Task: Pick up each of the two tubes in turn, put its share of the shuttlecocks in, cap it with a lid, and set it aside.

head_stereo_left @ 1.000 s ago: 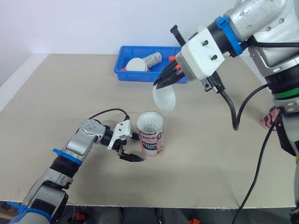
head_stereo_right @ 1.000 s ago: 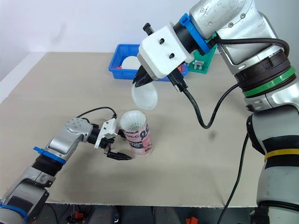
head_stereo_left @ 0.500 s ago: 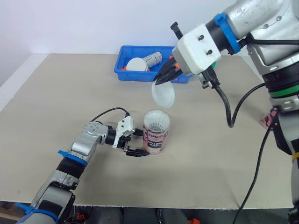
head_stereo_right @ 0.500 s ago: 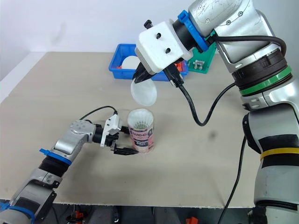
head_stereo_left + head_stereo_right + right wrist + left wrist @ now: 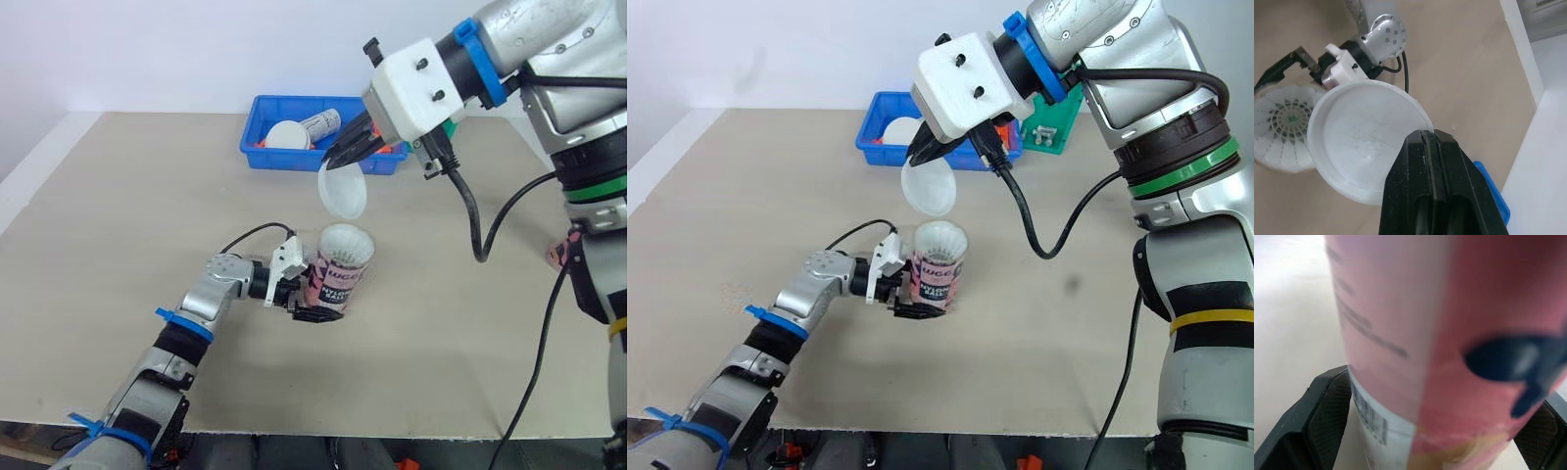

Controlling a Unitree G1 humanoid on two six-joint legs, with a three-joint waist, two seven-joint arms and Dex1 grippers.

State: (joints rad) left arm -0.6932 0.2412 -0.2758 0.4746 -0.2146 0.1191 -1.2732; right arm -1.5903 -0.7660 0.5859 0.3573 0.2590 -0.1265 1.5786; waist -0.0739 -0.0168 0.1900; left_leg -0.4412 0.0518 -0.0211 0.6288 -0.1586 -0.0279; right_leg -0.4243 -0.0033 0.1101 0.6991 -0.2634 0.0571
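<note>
Rightward across the tabletop [image 5: 137, 206] the left claw [image 5: 315, 304] and its pink tube [image 5: 338, 281] have slid, ending beneath the lid [image 5: 343, 193]. The claw pinches the tube's base, its far finger hidden behind the tube from the head. The tube leans to the right with shuttlecocks [image 5: 346, 245] filling its open mouth. The right claw [image 5: 335, 163] is pressed together on the rim of the translucent lid, which hangs tilted just above the tube. That claw hides part of the blue bin [image 5: 257, 149], where what looks like a second tube [image 5: 318, 124] lies beside a white round piece [image 5: 284, 134]. Beige tabletop meets a white wall [image 5: 196, 49].
</note>
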